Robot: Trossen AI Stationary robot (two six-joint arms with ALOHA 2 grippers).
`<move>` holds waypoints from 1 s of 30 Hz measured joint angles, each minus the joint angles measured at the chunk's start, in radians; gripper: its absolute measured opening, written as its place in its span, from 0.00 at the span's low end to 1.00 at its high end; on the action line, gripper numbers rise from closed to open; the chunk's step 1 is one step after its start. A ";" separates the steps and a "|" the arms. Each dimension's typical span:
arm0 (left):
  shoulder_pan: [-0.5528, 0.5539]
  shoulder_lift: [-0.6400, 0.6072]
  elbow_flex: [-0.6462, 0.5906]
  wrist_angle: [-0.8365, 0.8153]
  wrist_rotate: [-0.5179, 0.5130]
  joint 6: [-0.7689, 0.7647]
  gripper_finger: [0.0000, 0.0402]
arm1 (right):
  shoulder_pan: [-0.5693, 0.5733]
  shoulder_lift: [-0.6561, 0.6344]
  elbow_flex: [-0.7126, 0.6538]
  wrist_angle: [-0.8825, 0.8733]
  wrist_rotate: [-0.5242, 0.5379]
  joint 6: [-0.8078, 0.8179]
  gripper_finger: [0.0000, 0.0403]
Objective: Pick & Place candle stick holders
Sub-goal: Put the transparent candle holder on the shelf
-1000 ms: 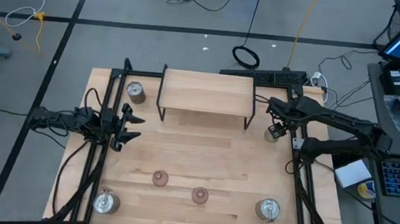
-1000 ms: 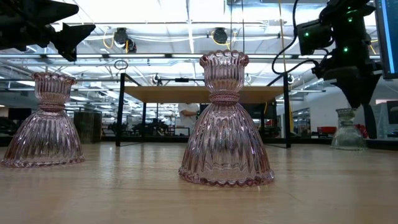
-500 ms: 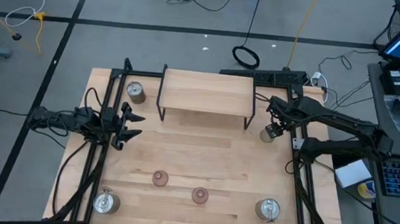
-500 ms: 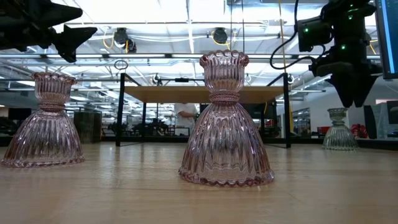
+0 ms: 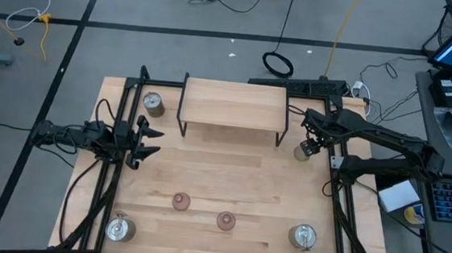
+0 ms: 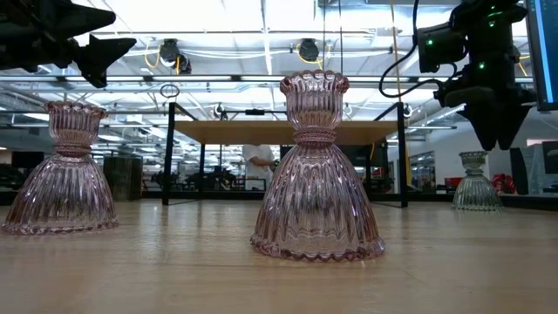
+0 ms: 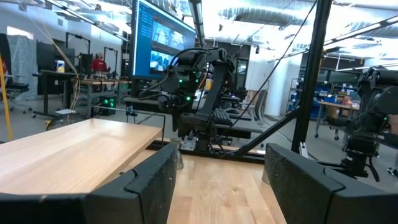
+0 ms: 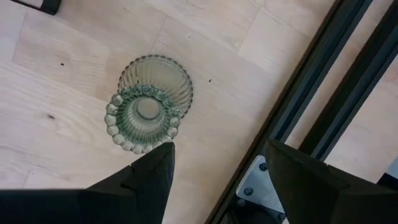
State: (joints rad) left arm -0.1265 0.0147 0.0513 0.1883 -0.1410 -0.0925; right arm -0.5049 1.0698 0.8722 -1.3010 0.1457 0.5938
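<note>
High view shows the bench (image 5: 230,179) from above, with the wooden shelf (image 5: 232,104) at 12 o'clock. The right end effector (image 5: 312,141) hangs at about 2 o'clock on the bench. Its fingers are spread wide with nothing between them. The greenish glass holder (image 8: 148,102) stands upright on the wood, a bit off to one side of the gap between the fingers. It is near the black rail (image 8: 311,99) at the bench's right edge.

The left end effector (image 5: 142,142) waits at 9 o'clock, also spread and not gripping anything.

The other holders are apart from each other. One silver holder (image 5: 153,102) sits at 11 o'clock, one (image 5: 120,228) at 7 o'clock and one (image 5: 303,236) at 5 o'clock. Two pink glass holders (image 5: 180,201) (image 5: 226,219) stand near 6 o'clock.

What could go wrong? I think the green holder is not lined up with the gap. If the arm goes straight down, one finger could land on the bumpy top rim and knock it over. Glass is smooth and the neck is thin, so a weak squeeze could let it slip. If it gets pushed sideways, it could bump the rail. A tipped holder might roll and would be harder to pick up.
</note>
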 joint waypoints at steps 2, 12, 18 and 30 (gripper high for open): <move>0.000 0.000 0.000 0.000 0.000 0.000 0.61 | 0.000 0.000 0.000 0.001 -0.024 0.001 0.60; 0.000 0.000 0.000 0.000 -0.036 0.006 0.61 | 0.000 -0.010 0.000 0.088 -0.065 0.007 0.60; 0.000 0.000 0.000 0.000 -0.054 0.009 0.61 | 0.000 -0.010 0.000 0.116 -0.063 -0.003 0.60; 0.000 0.000 0.000 0.000 -0.053 0.009 0.61 | 0.000 -0.010 -0.089 0.176 -0.018 0.007 0.60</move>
State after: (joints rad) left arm -0.1267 0.0147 0.0513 0.1883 -0.1944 -0.0837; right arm -0.5053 1.0603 0.7833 -1.1246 0.1280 0.6012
